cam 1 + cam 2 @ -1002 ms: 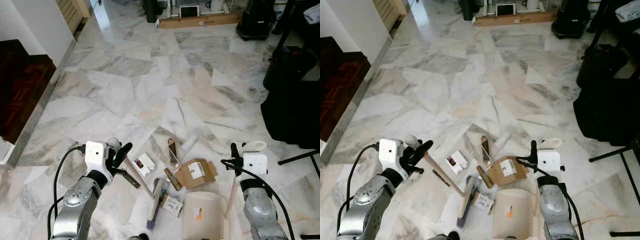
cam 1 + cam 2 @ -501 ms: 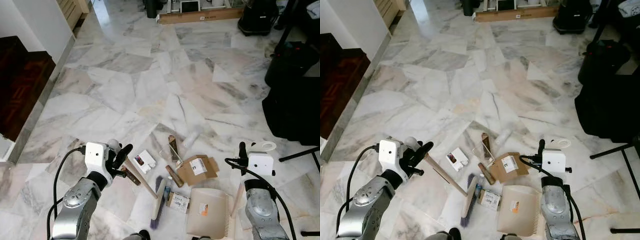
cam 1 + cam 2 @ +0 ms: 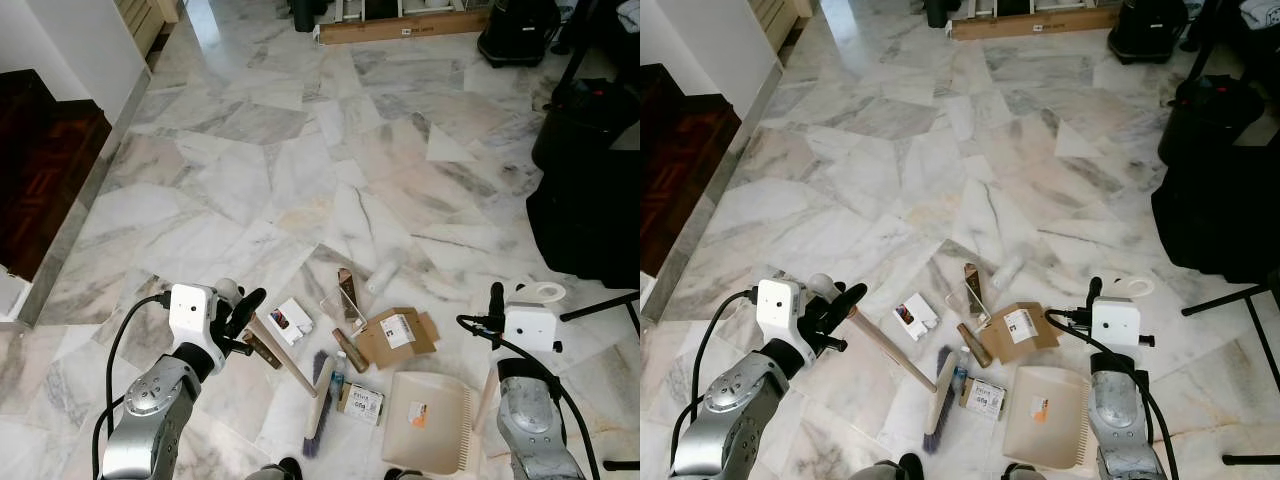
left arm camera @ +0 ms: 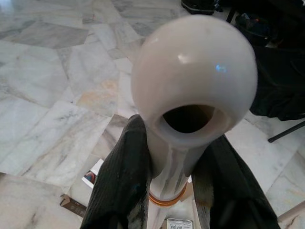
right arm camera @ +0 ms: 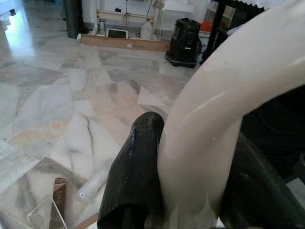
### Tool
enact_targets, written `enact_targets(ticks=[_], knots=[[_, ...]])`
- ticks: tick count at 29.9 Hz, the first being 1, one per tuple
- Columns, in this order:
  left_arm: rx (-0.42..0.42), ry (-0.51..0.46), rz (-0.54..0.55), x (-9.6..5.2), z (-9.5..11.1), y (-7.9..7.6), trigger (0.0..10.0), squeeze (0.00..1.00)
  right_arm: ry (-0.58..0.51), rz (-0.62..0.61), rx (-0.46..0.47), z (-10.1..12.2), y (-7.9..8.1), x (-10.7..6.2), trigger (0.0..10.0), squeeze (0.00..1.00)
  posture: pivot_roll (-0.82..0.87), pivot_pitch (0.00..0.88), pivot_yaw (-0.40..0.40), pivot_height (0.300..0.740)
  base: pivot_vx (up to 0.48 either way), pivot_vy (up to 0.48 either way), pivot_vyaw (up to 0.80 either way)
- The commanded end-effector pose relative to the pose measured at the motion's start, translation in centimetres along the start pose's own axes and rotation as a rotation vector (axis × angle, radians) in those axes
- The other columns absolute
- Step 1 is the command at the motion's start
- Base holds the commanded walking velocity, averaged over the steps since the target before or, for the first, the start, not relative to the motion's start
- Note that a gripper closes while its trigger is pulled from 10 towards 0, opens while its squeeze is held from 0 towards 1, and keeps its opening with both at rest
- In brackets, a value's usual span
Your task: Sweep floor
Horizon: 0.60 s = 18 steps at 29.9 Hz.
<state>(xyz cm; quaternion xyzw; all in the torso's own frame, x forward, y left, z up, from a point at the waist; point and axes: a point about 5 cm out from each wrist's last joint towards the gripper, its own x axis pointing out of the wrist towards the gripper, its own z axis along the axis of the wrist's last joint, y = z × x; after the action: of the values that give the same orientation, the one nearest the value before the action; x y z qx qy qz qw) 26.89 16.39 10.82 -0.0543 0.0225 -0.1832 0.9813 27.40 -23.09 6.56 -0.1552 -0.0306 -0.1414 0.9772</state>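
White and grey marble floor (image 3: 300, 170), seen from the robot's head. The left gripper (image 3: 238, 322), low on the near left, has its two black fingers (image 4: 125, 176) pressed against either side of the cream rounded cap (image 4: 193, 78) of a wooden-handled broom (image 3: 288, 366). The broom's handle slants down and to the right from the gripper to a pale brush head with dark purple bristles (image 3: 318, 405) resting on the floor.

The right gripper (image 3: 497, 305), low on the near right, has its black fingers (image 5: 136, 176) closed around the cream curved grip (image 5: 214, 119) of a beige plastic dustpan (image 3: 432, 422). The pan lies flat on the floor just left of that arm, with a comb-toothed edge on its right side and a small orange label on its tray.

Litter lies between broom and dustpan:
- a small white box with a dark picture (image 3: 291, 321), just right of the left gripper;
- a clear plastic piece (image 3: 340, 305) and a narrow brown carton (image 3: 347, 287), far of the pile's centre;
- a flattened brown cardboard box with a white label (image 3: 396, 334), touching the dustpan's far edge or nearly so;
- a brown stick-like wrapper (image 3: 350, 351), beside the cardboard;
- a small printed box (image 3: 361, 404), between brush head and dustpan;
- a pale crumpled roll (image 3: 380, 277), slightly apart on the far side.

Black bags (image 3: 590, 200) stand at the right; a long cardboard box (image 3: 405, 27) lies at the far wall; dark wooden flooring (image 3: 40, 170) lies at the left.
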Motion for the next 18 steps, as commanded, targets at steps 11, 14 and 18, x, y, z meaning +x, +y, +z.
enact_targets(ticks=[11, 14, 18], knots=[[-0.026, 0.033, -0.031, -0.8, -0.2, -0.1, 10.0, 0.00, 0.134, 0.099, -0.017, -2.9, 2.3, -2.1, 10.0, 0.00, 0.03, 0.237, 0.125, 0.740, 0.000, 0.000, 0.00], [-0.027, 0.037, -0.037, -0.8, -0.1, -0.2, 10.0, 0.00, 0.143, 0.114, -0.016, -3.2, 2.6, -2.4, 10.0, 0.00, 0.04, 0.244, 0.126, 0.740, 0.000, 0.000, 0.00], [-0.046, 0.050, -0.067, -0.6, -0.2, -0.7, 10.0, 0.00, 0.145, 0.117, -0.008, -3.3, 2.8, -2.4, 10.0, 0.00, 0.04, 0.244, 0.126, 0.740, 0.000, 0.000, 0.00]])
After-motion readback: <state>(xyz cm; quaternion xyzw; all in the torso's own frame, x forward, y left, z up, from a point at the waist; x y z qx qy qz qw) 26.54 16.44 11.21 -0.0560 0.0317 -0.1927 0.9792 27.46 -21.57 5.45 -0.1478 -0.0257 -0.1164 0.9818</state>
